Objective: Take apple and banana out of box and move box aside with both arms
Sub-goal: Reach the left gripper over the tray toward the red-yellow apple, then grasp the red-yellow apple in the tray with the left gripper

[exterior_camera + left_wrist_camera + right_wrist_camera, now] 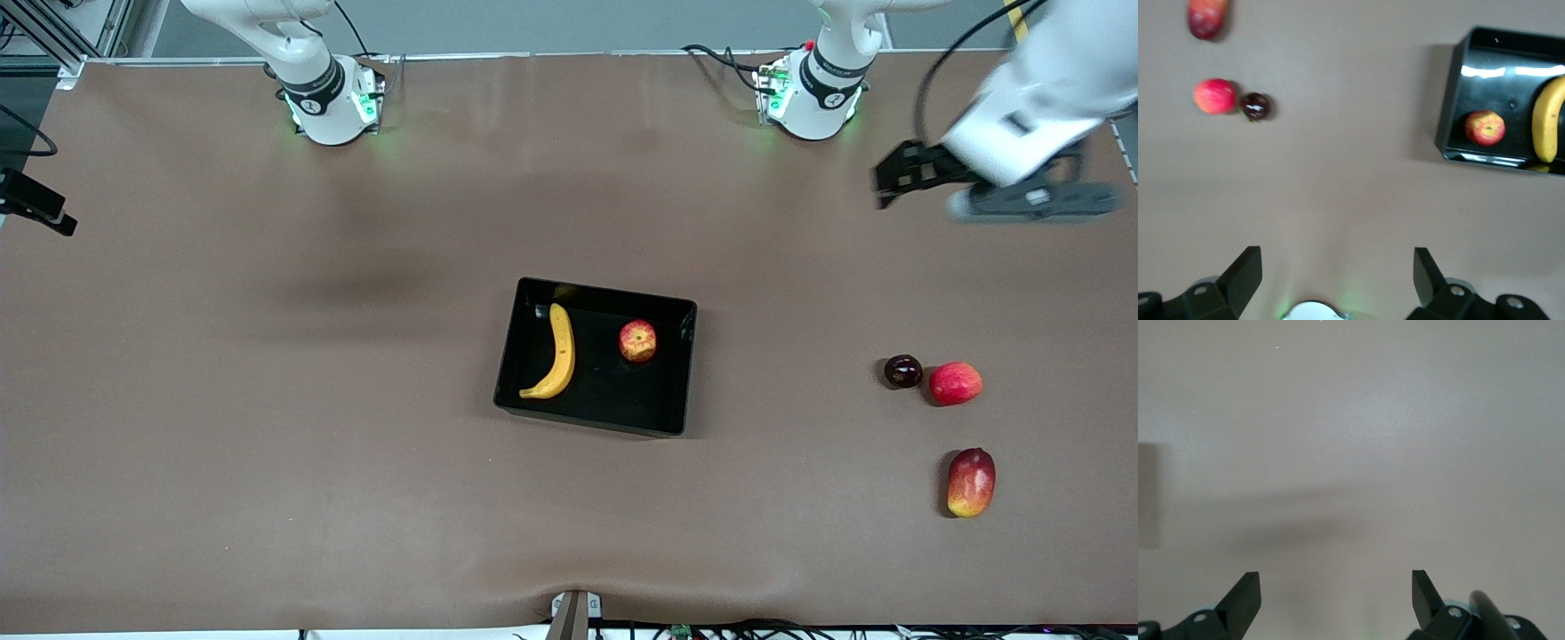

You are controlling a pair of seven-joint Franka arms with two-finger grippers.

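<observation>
the brown desk [267, 400] is carrying everything here. the black plastic tray [685, 373] is sitting near its middle, and the banana [558, 352] and the small red-and-yellow apple [637, 341] are both lying inside it, apart from each other, the banana toward the right arm's end of the tray and the apple toward the left arm's end. the left arm is hanging over the left arm's end of the desk, its left tool [898, 178] released and holding nothing, with fingers [1245, 273] spread wide in the left wrist view. the right tool [1336, 597] is hovering over bare desk, its fingers [1423, 593] likewise parted and gripping nothing. well apart from the tray, toward the left arm's end, an oval mango [971, 482] is lying nearest the front camera; farther from it a round red fruit [955, 383] is resting just beside a dark plum-like fruit [902, 371].
</observation>
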